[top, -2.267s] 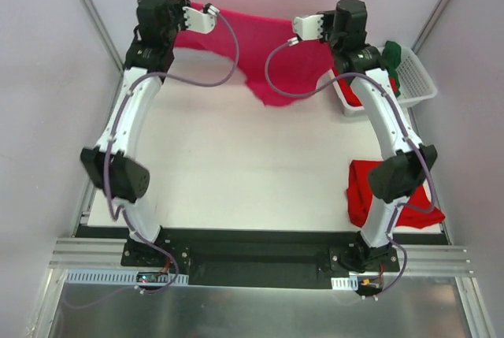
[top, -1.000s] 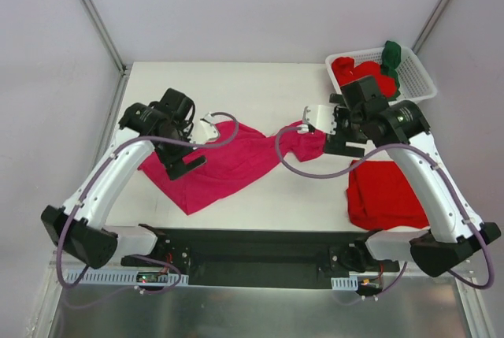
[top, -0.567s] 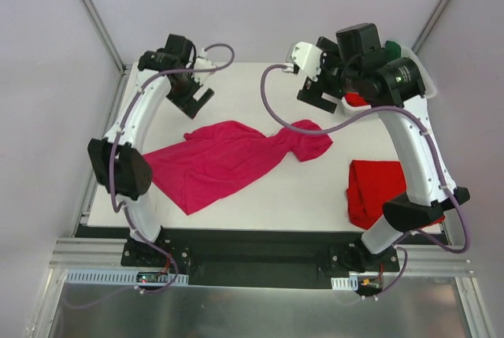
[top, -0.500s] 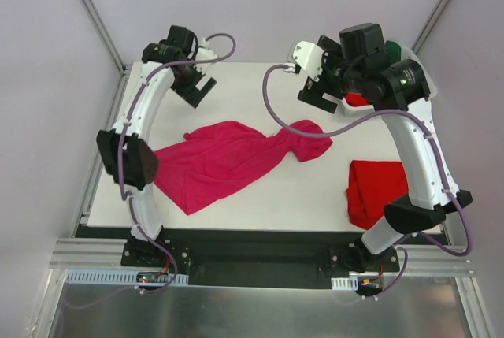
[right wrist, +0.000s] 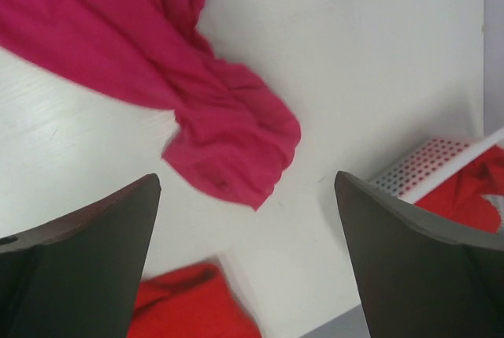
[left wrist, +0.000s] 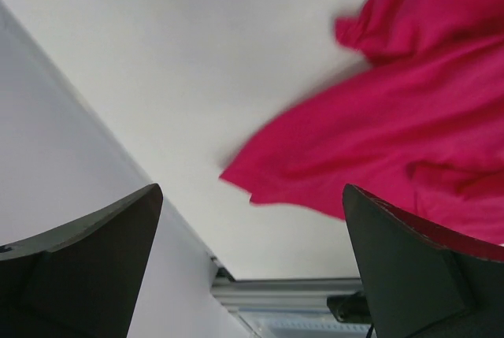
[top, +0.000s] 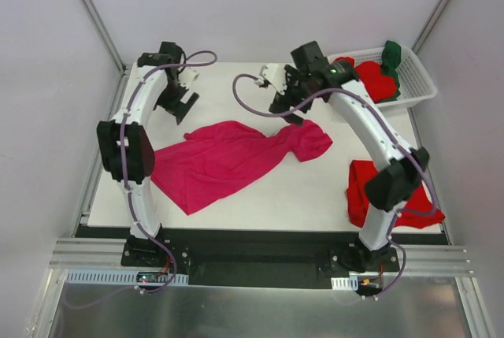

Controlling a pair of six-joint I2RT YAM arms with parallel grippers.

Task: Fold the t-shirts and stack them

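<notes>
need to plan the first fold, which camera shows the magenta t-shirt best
The top external view: nearly the whole magenta t-shirt shows there, lying crumpled on the table. The left wrist view catches only one end and part of its body; the right wrist view only its bunched end.

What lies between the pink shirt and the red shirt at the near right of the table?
Nothing but bare table. The pink shirt and the red shirt lie apart. The top view and the right wrist view both show the gap.

One magenta t-shirt (top: 220, 161), one green (top: 391, 58), two red heaps (top: 354, 188) (top: 370, 78), one basket (top: 421, 86).
</notes>
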